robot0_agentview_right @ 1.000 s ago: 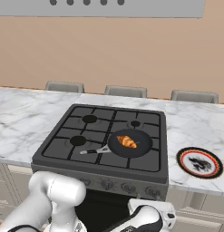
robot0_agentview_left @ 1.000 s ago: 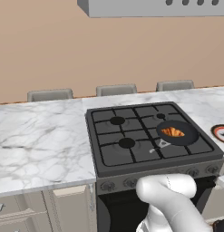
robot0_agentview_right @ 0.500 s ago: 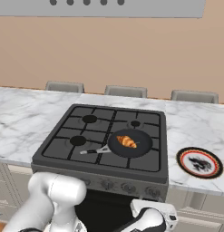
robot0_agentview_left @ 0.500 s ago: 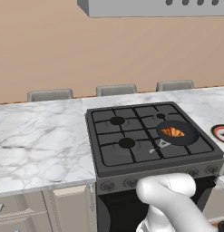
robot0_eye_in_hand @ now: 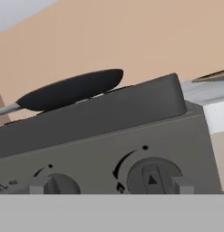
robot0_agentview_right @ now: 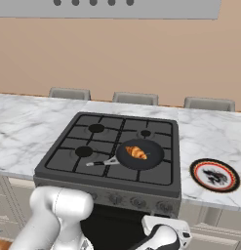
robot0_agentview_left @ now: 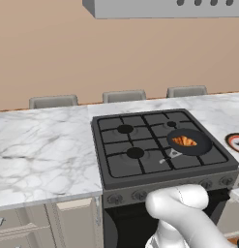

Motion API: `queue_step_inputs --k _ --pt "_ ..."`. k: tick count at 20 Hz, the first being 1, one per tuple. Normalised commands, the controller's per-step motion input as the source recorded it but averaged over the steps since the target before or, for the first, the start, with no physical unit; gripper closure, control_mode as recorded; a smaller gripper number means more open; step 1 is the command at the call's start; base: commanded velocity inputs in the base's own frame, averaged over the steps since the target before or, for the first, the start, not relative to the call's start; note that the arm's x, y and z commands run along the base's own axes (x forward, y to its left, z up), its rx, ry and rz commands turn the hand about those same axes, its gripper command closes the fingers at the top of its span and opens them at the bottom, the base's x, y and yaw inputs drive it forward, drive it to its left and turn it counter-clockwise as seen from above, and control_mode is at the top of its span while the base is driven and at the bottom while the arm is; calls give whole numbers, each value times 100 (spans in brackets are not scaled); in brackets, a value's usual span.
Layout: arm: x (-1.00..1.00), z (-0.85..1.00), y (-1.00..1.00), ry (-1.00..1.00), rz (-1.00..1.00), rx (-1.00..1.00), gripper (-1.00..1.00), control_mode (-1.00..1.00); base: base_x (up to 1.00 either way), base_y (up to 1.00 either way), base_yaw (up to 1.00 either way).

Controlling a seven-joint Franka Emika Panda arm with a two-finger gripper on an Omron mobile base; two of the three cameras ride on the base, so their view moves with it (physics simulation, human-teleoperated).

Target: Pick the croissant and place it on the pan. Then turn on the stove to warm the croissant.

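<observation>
The croissant [robot0_agentview_right: 136, 153] sits in the pan [robot0_agentview_right: 140, 154] on the stove's [robot0_agentview_left: 159, 145] front right burner. The gripper is down low by the front knobs, fingers wide and holding nothing. It could grab the wrong knob [robot0_eye_in_hand: 152, 176], and then a different burner would light, so the croissant stays cold.
</observation>
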Motion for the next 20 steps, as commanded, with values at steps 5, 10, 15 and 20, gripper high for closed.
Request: queue_step_inputs --k 5,10,15,20 --pt "10 -10 0 0 0 0 -100 -100 0 0 0" --pt "17 -4 0 0 0 0 -100 -100 0 0 0" --pt "18 -7 -3 0 0 0 -100 -100 0 0 0" --pt "14 -16 -13 -1 0 0 -100 -100 0 0 0"
